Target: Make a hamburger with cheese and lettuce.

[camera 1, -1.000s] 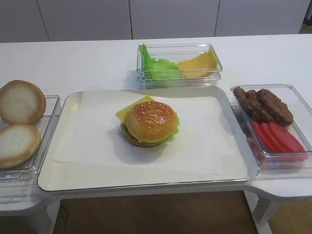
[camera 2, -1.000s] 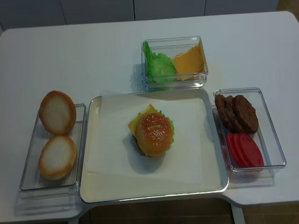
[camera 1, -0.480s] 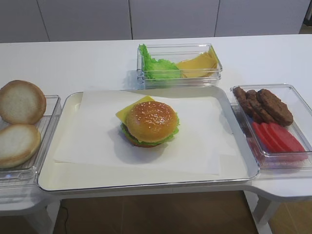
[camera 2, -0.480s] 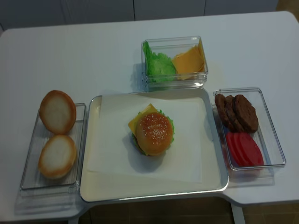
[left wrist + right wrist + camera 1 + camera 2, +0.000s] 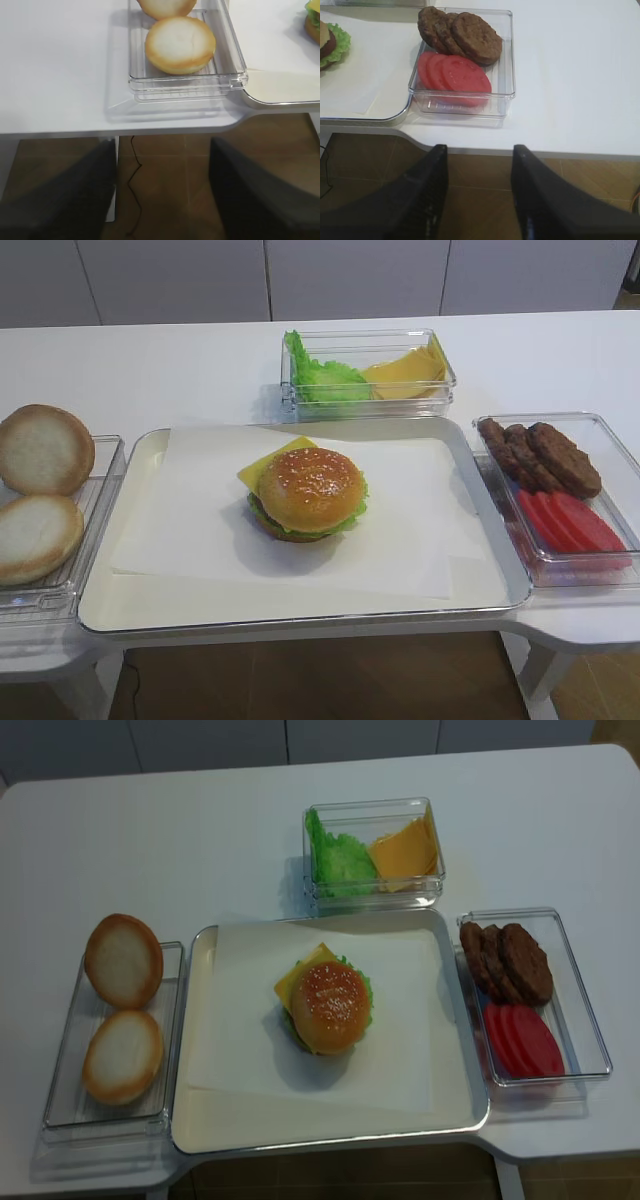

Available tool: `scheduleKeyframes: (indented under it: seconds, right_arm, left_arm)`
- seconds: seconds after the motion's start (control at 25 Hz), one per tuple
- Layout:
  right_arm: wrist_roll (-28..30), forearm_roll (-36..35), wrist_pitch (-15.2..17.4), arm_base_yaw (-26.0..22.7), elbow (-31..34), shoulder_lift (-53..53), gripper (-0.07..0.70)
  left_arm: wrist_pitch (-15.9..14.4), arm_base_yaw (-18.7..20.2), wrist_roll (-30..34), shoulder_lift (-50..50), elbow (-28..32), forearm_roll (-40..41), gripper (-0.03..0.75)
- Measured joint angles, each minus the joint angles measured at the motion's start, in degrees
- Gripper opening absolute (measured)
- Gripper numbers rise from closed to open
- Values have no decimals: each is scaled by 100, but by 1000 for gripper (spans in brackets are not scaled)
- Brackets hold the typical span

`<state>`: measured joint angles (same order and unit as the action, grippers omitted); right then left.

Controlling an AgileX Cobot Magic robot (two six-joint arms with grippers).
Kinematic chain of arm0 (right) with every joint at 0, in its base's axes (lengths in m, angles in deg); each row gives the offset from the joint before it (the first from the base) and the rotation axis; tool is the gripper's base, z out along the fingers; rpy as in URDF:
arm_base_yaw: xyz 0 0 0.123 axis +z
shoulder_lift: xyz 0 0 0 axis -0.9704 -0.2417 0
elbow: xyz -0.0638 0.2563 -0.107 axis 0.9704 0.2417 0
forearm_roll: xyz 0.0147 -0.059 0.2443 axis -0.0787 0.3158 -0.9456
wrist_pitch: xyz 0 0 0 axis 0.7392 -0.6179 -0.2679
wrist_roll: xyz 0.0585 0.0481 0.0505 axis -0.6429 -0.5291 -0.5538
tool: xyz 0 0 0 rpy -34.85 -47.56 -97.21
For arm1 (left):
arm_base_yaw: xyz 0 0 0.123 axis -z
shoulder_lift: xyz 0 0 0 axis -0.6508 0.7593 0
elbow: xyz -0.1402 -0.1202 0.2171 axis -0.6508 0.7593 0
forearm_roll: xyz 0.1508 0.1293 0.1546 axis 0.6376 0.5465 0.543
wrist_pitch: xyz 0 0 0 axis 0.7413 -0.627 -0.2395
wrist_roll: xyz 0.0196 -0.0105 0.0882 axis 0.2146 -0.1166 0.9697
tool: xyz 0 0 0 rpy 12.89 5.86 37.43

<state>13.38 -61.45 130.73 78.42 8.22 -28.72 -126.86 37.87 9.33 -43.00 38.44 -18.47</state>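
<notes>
White table [image 5: 180, 370] against pale cabinet fronts; brown floor shows below its front edge. A metal tray [image 5: 140, 615] lined with white paper [image 5: 200, 510] sits at the centre front, presumably as the assembly area.

The hamburger [image 5: 306, 492] stands near the middle of the paper, sesame top bun on. The cheese [image 5: 262, 466] pokes out one corner at the rear left under the bun; the lettuce [image 5: 352, 516] shows as a green frill around the lower edge. Stack looks complete, so the task appears done.

Supplies ring the tray within easy reach: plain bun halves [image 5: 40, 490] in a clear tray at left, spare leaves and cheese slices [image 5: 405, 370] in a box behind, patties [image 5: 540, 455] and tomato slices [image 5: 570, 522] at right.

Left gripper [image 5: 162, 195] and right gripper [image 5: 477, 195] both hang off the table's front edge, fingers spread, holding nothing. Likely a parked pose, clear of the food.
</notes>
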Motion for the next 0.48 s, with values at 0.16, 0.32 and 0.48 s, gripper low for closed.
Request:
scheduleKeyframes:
  seconds: [0.16, 0.32, 0.48]
  right_arm:
    - [0, 0, 0, 0, 0, 0, 321]
    - [0, 0, 0, 0, 0, 0, 321]
    - [0, 0, 0, 0, 0, 0, 321]
  left_arm:
    - [10, 0, 49, 0, 0, 10, 433]
    - [10, 0, 78, 0, 52, 10, 433]
    - [168, 0, 92, 0, 105, 10, 433]
